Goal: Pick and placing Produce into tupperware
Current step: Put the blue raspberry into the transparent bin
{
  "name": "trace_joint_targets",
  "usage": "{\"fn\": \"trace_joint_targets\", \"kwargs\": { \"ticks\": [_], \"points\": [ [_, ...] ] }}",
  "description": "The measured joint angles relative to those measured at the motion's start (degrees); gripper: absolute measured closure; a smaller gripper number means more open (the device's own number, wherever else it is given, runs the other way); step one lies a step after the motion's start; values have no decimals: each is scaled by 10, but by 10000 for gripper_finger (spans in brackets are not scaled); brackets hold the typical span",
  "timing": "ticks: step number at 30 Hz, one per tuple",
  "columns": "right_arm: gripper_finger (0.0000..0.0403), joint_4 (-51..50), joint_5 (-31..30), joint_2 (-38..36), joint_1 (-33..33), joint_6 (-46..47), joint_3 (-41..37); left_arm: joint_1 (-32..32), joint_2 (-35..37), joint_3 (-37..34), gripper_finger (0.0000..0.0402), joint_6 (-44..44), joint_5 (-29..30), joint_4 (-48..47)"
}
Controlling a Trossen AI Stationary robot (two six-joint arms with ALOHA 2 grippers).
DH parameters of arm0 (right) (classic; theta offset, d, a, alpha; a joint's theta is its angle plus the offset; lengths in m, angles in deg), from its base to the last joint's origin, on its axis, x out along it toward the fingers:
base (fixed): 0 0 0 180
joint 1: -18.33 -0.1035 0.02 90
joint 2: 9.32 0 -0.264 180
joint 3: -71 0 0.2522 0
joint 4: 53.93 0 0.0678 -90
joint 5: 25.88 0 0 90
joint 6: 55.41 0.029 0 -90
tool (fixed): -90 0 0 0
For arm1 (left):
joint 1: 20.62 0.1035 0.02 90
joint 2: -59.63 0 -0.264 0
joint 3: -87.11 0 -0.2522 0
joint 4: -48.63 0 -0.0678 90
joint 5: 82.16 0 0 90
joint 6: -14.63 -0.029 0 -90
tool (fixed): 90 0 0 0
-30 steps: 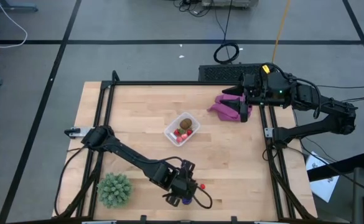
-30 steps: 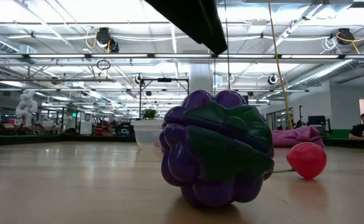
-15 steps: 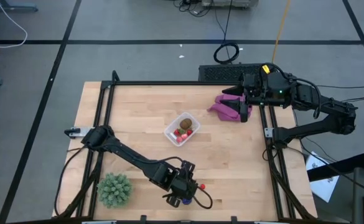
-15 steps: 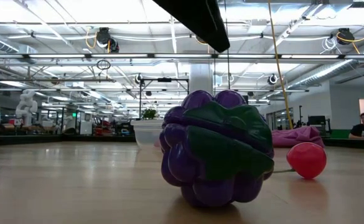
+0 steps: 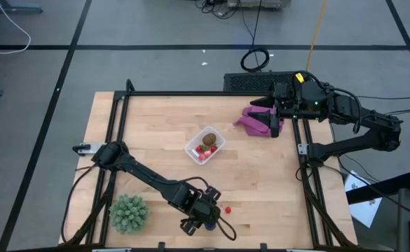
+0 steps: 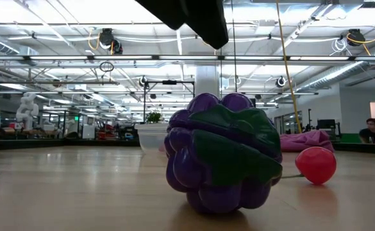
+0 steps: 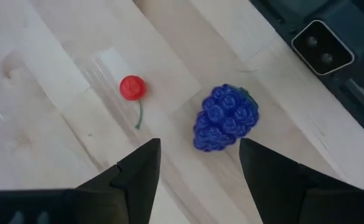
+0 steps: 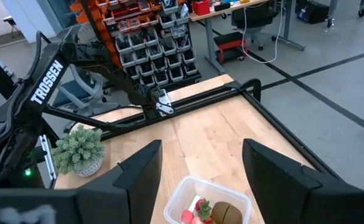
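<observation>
At the table's [image 5: 155, 126] near left corner stands the plant [image 5: 129, 213], a green spiky ball. Just right of it, the left gripper [image 7: 199, 163] hangs over the near edge with its fingers [image 7: 141, 174] spread and nothing between them. The grape bunch [image 7: 225, 117] lies on the wood straight ahead of that gap, untouched. In the low view the grapes fill the middle of the picture — purple lobes with a green leaf across them. Beside them, a little to the right, lies a red cherry [image 5: 227, 208] with a thin green stem, near the grapes but apart from them.

Farther back, about mid-table, sits the tub [image 5: 193, 148] — clear, square, rounded at the corners. Inside it are the brown oval [image 5: 209, 138] and a few red berries [image 5: 204, 152].

At the far right edge lies the cloth [image 5: 250, 119], magenta-purple and bunched up. The right gripper [image 8: 201, 163] waits high above it, fingers apart and empty, facing across the table toward the tub. In the low view a person [image 6: 374, 131] shows far off at the right, beyond the table.
</observation>
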Motion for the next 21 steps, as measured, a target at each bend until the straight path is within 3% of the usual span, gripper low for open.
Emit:
{"fn": "trace_joint_targets", "kwargs": {
  "ticks": [21],
  "points": [
    [188,0,0,0,0,2,0,2,0,0,179,9,20,2]
  ]
}}
